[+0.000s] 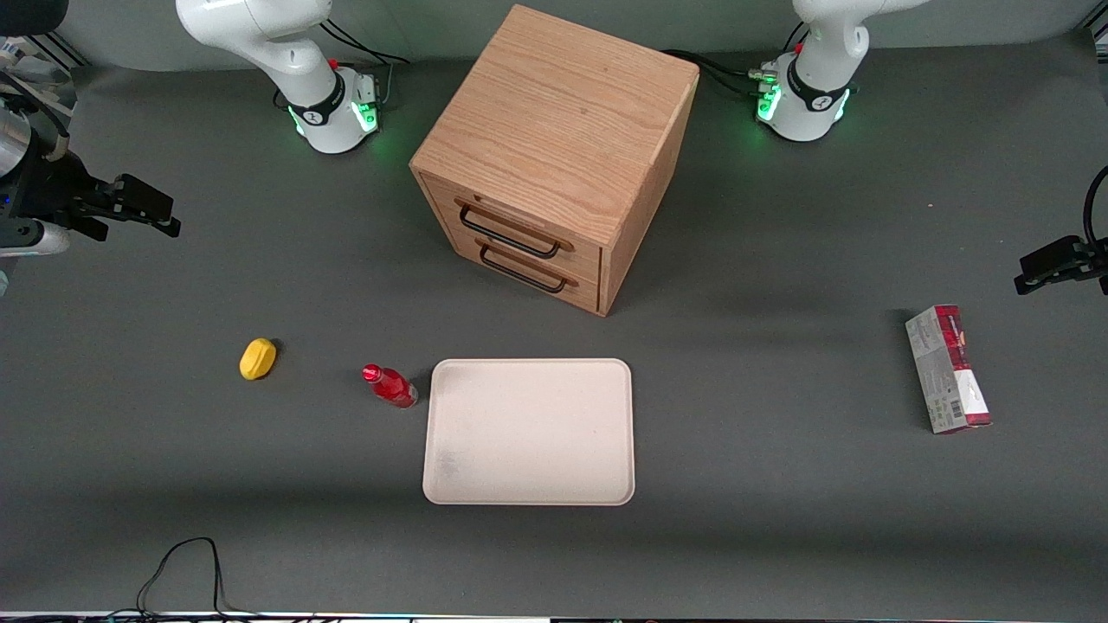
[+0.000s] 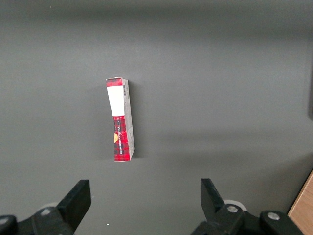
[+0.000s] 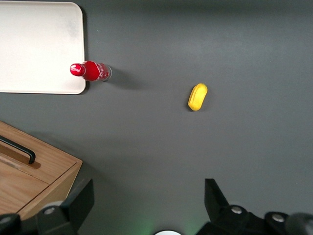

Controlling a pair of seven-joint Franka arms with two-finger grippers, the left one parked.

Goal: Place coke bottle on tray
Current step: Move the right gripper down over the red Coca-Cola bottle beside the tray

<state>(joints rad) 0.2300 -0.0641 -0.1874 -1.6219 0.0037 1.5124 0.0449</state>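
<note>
the coke bottle (image 1: pixel 389 386) stands upright on the table just beside the tray (image 1: pixel 529 484), at the tray's corner toward the working arm's end. my gripper (image 1: pixel 143 208) hangs high and well apart from it, fingers spread and empty. i'd come down over the cap, grip the body low, then lift clear of the rim.

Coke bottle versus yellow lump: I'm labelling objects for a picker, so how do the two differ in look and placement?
The coke bottle is glossy red with a cap; the yellow lump is plain yellow and rounded. The bottle stands right beside the tray; the lump lies well apart from it, toward the working arm's end. Both are small, rest on the table and are ungrasped: the end effector hangs open, away from both.
</note>
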